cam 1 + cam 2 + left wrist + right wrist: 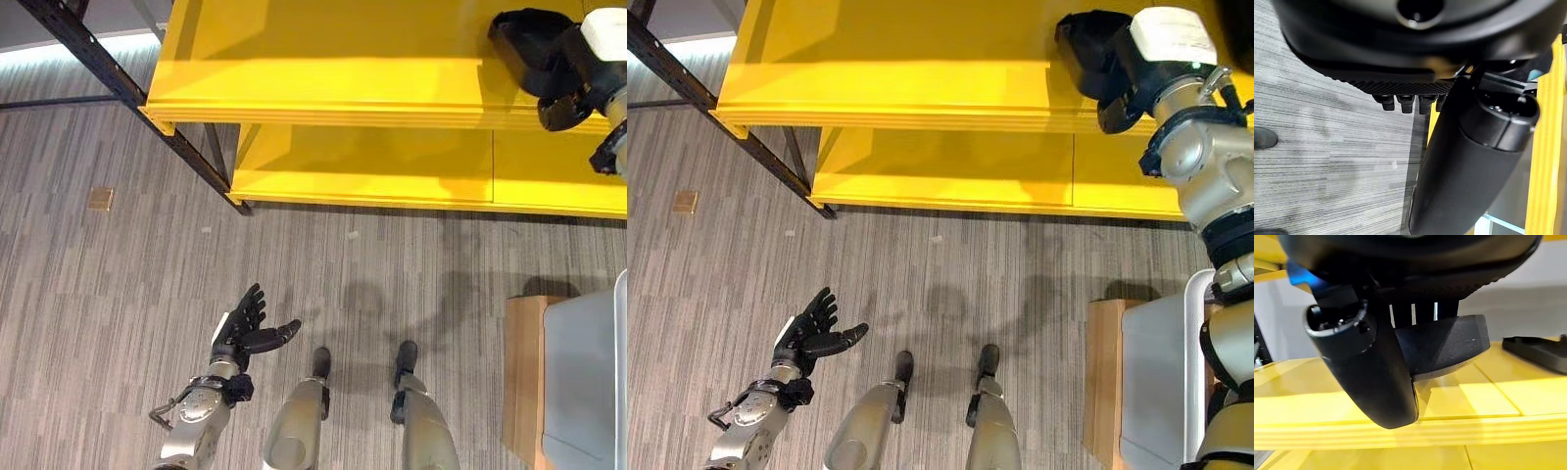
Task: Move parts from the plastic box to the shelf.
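Right hand (1122, 83) up at the yellow shelf (921, 108), fingers grasping a black part (1442, 345), not yet set down; left hand (245, 328) idle, fingers relaxed; another part (1540, 352) already shelved; plastic box (1156, 382) below.

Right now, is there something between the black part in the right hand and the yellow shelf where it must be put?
Nothing visible is in the way. The right hand holds the black part just above the yellow shelf, and the board under it is bare. Another black part lies off to the side.
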